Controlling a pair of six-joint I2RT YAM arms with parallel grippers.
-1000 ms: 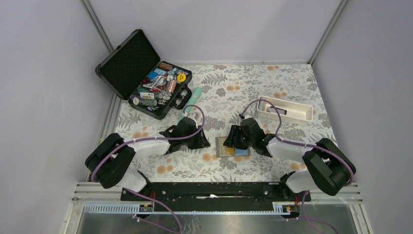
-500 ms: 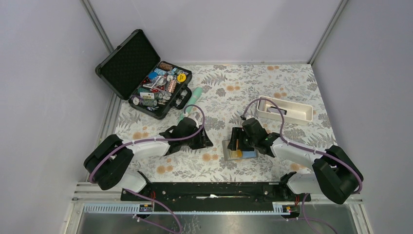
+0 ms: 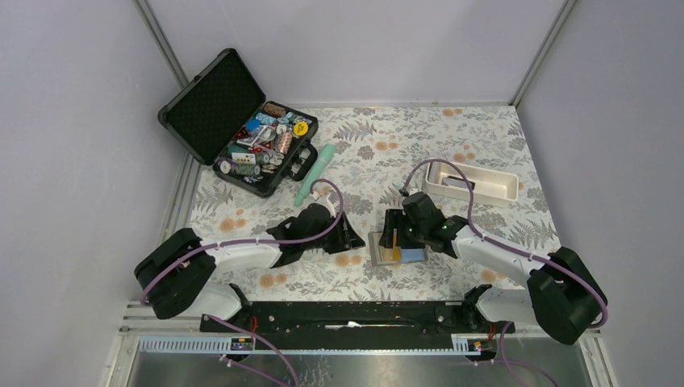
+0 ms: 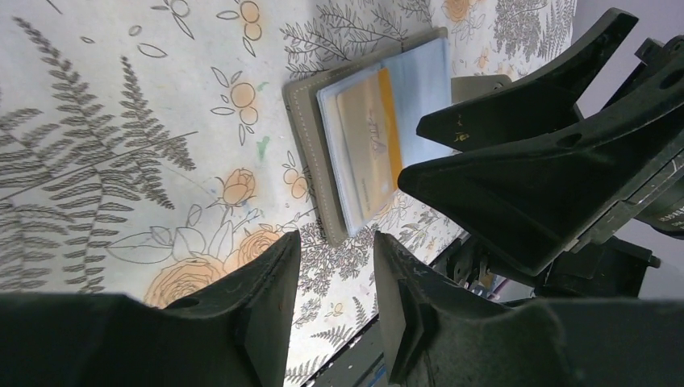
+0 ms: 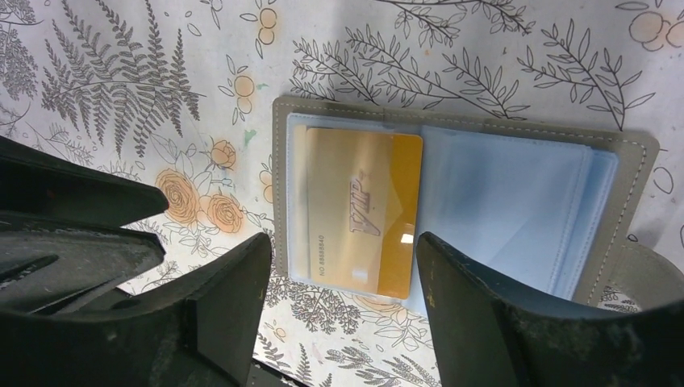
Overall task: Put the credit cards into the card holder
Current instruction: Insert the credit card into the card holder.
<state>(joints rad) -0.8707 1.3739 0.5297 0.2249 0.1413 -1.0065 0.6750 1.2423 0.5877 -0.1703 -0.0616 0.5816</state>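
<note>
Right gripper (image 5: 339,242) hung over the open card holder (image 5: 516,193) and its orange-yellow credit card (image 5: 363,210), jaws apart. Left gripper (image 4: 335,242) stood beside it, parted and empty.

The left arm (image 3: 234,256) and right arm (image 3: 494,254) wear white shells between black joints, with purple cables (image 3: 435,161) looping alongside and scuffed, matte-black, wedge-shaped fingers (image 5: 500,322).

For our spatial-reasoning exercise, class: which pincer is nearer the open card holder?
Right. The right pincer hangs directly above the card holder; the left pincer is beside it, off its left edge in the top view, not over it.
</note>
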